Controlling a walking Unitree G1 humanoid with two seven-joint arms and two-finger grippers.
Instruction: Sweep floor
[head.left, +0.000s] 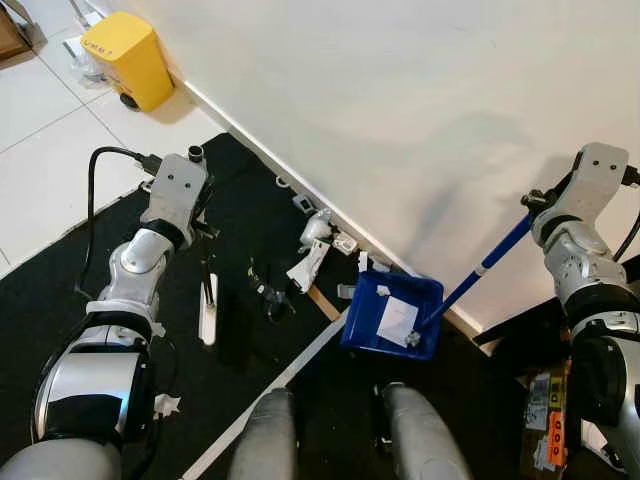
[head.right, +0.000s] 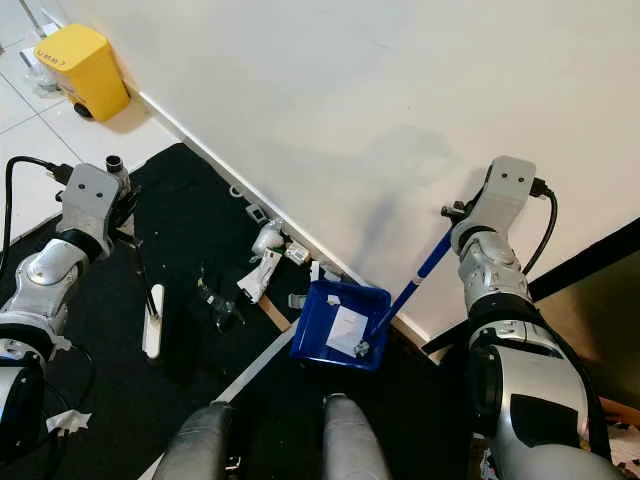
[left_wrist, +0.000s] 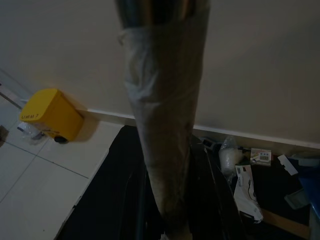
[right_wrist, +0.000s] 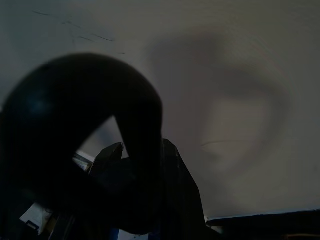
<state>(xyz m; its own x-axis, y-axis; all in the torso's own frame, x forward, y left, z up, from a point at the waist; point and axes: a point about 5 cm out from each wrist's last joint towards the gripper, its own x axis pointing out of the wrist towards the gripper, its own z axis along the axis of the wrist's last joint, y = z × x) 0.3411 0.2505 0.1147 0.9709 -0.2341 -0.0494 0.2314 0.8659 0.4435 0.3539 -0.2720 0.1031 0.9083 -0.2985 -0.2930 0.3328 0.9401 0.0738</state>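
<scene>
Broom and dustpan both in hand at the wall base — litter partly collected.

Head views: the left gripper (head.left: 203, 232) is closed on a thin dark broom (head.left: 208, 300) whose pale flat head rests on the black mat (head.left: 60, 280); the right gripper (head.left: 535, 205) clamps the blue handle of a square blue plastic dustpan (head.left: 392, 315) holding paper scraps, set against the white wall. Crumpled white litter (head.left: 312, 250) lies along the skirting; a boxy yellow bin (head.left: 128, 57) stands on glossy tile.
Left wrist view: a taped, wrinkled handle (left_wrist: 162, 135) runs down the middle — litter beside it.
Right wrist view: the dark looped end of the dustpan's handle before the matt wall.
</scene>
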